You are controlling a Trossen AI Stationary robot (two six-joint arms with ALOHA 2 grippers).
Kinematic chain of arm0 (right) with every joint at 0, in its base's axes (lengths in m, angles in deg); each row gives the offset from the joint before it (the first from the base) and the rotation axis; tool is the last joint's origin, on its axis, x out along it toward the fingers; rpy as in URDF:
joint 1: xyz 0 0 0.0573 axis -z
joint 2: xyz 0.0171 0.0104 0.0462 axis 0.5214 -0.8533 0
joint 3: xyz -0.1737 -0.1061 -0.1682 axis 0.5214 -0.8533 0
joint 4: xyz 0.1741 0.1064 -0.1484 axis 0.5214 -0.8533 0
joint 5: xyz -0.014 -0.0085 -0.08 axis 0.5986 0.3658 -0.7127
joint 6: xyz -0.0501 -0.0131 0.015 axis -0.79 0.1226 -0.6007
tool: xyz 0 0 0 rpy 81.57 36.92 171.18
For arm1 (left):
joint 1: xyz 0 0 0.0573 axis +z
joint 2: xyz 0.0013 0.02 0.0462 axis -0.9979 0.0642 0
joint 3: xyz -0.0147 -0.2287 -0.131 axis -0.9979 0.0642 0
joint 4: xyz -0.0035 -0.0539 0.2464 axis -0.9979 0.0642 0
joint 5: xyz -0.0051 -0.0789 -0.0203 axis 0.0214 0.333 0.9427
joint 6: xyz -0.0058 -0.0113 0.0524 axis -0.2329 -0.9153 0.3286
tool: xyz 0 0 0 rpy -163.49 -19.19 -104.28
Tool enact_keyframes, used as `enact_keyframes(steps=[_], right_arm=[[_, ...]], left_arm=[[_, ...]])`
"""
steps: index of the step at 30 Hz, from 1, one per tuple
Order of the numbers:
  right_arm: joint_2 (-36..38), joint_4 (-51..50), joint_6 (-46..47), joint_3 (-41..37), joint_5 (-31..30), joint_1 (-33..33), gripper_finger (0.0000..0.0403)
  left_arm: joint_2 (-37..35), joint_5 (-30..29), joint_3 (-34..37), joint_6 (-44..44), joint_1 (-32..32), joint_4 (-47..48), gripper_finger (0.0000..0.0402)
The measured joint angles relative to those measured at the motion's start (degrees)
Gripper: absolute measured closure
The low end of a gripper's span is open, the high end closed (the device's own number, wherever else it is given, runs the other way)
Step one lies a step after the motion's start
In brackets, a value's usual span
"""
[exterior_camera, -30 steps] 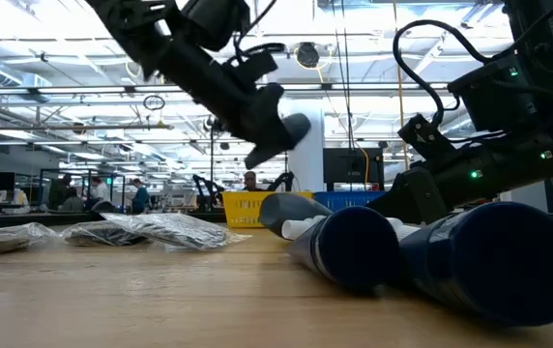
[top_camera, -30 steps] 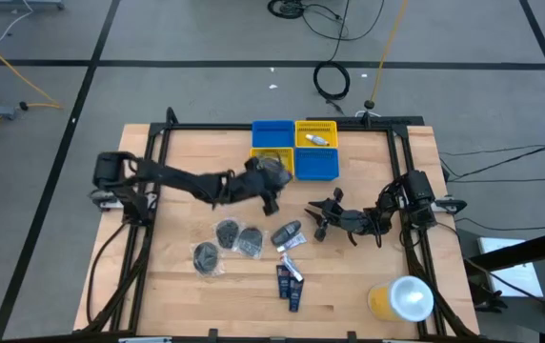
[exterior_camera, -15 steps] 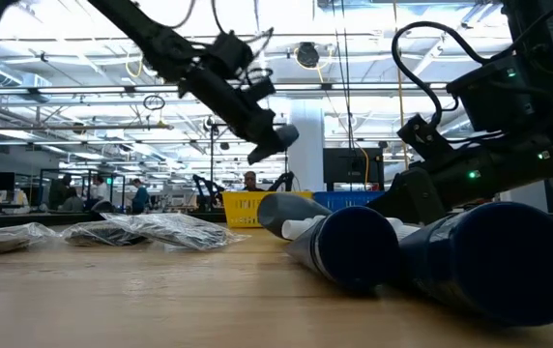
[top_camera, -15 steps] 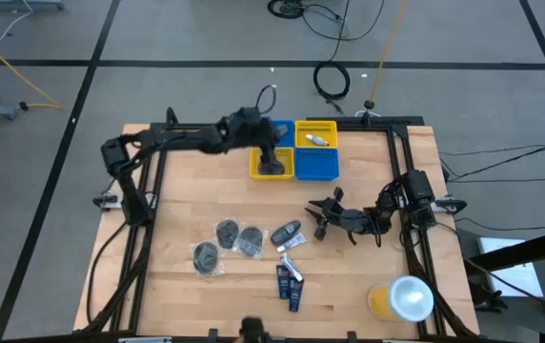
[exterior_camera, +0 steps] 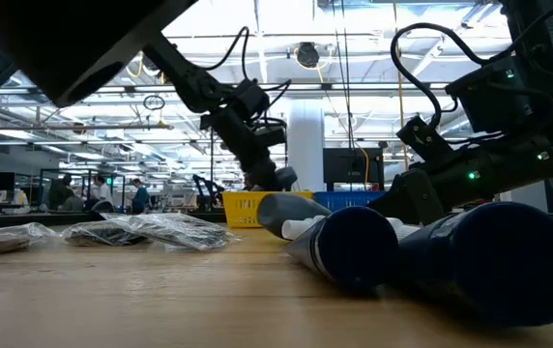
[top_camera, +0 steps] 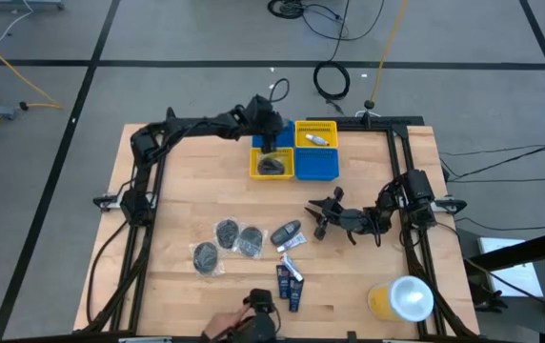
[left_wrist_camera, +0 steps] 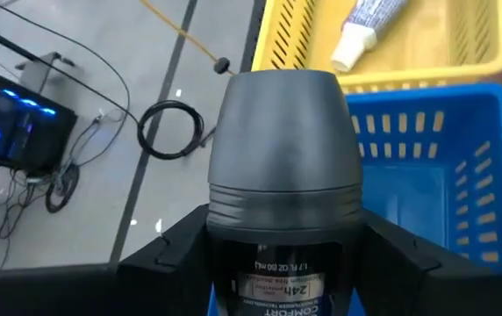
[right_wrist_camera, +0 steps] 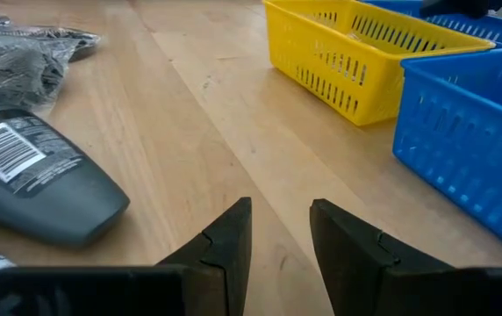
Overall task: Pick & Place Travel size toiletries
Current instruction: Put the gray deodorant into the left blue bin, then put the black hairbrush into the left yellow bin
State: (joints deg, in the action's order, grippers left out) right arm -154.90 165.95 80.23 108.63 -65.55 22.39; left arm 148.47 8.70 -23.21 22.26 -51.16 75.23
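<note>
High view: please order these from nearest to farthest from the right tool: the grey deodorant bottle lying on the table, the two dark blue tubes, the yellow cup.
1. Grey deodorant bottle, just left of the right tool.
2. Dark blue tubes, toward the table's near edge, left of the tool.
3. Yellow cup, in the near right corner.

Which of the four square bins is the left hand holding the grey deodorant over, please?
The back-left blue bin: the left hand holds the deodorant above it.
</note>
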Motion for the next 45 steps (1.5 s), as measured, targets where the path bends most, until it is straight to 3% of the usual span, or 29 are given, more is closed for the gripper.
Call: enact_keyframes(steps=[4,14,22,31,36,40,45], right_arm=[[0.0,0.0,0.0,0.0,0.0,0.0,0.0293],[0.0,0.0,0.0,0.0,0.0,0.0,0.0293],[0.0,0.0,0.0,0.0,0.0,0.0,0.0293],[0.0,-0.2,0.0,0.0,0.1,-0.1,0.0293],[0.0,-0.5,1.2,0.0,0.2,-0.1,0.0293],[0.0,-0.8,1.7,0.0,1.5,-0.2,0.0293],[0.0,-0.9,2.4,0.0,1.7,-0.2,0.0293]], left_arm=[[0.1,2.1,0.0,-0.1,0.5,1.5,0.0201],[0.0,3.3,0.0,-1.3,0.6,3.1,0.0138],[-1.0,2.8,0.0,-3.4,0.3,4.4,0.016],[-12.2,3.8,1.0,-11.4,-4.3,16.7,0.0194],[-21.2,7.5,12.6,-16.8,-9.2,13.1,0.0222],[-28.3,7.8,27.8,-23.7,-15.2,-0.7,0.0244],[-32.4,4.1,45.0,-33.8,-23.9,-21.9,0.0267]])
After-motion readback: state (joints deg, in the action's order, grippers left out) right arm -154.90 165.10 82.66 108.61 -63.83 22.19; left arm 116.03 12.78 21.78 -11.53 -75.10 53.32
